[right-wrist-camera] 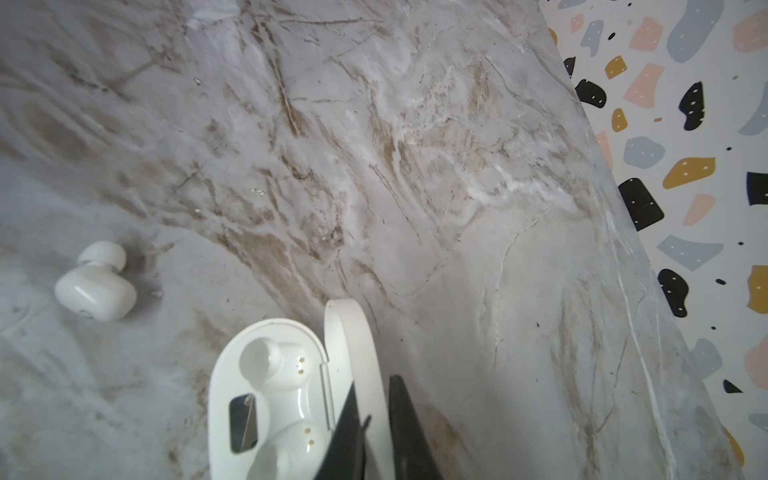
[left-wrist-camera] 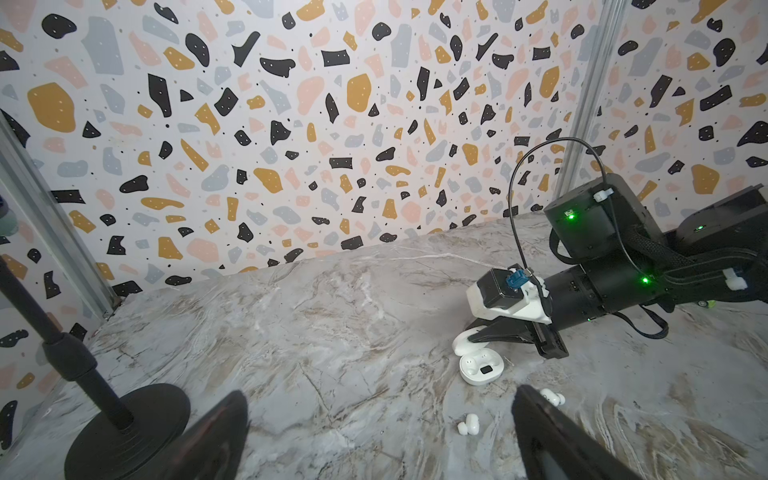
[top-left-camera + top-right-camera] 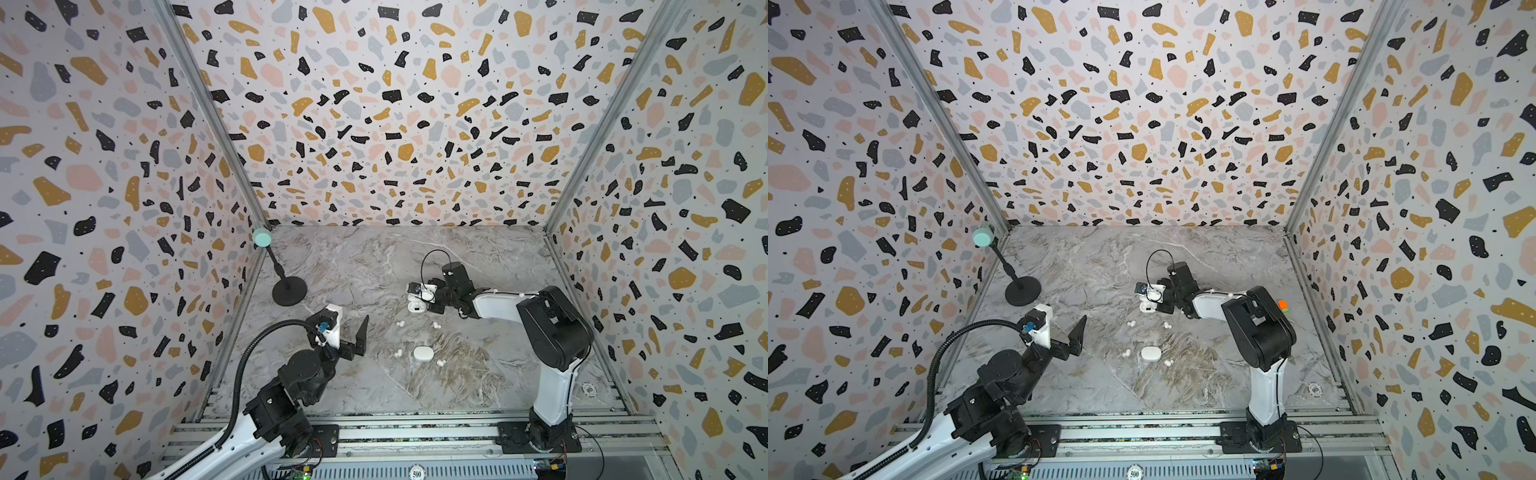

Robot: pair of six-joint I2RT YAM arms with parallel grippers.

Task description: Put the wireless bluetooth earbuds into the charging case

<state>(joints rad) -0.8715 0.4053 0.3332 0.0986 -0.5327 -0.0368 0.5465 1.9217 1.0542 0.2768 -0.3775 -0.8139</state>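
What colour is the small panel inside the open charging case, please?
Glossy black; the panel shows best in the right wrist view.

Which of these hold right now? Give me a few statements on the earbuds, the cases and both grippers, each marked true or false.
1. All four earbuds lie loose on the table. True.
2. The right gripper is shut on the lid of the open case. True.
3. One well of the open case holds an earbud. False: both wells are empty in the right wrist view.
4. The left gripper is open and holds nothing. True.
5. Both cases are open. False: the closed case lies shut between two earbuds.
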